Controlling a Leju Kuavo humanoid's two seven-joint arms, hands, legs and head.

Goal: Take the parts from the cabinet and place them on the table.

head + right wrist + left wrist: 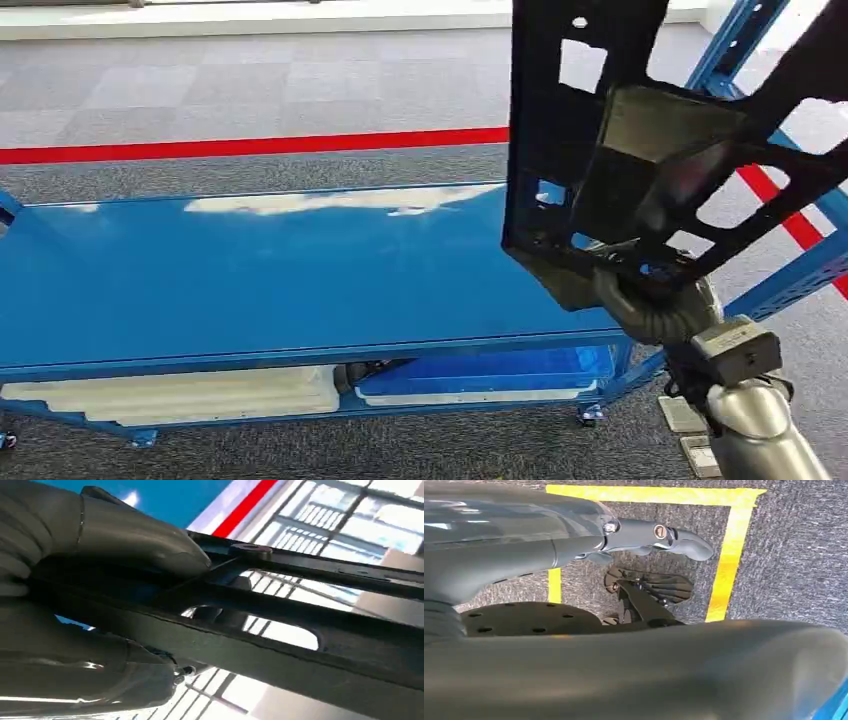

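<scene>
The part [640, 150] is a big black frame with holes in it. It is held up on the right, over the right end of the shiny blue table [250, 270].

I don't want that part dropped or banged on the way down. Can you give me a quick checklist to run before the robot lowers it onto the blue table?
1. Grip on the part: ok. The right hand holds the black frame part by its lower edge; the right wrist view shows the thumb pressed over a bar.
2. Part attitude: not ok for setting down flat. It stands upright, tilted, above the table's right end.
3. Landing spot: ok. The blue table top below the part is bare.
4. Clearance from the blue rack upright: cannot tell; the part overlaps it in the head view.
5. Left hand: ok. It hangs over the carpet, holding nothing.
</scene>
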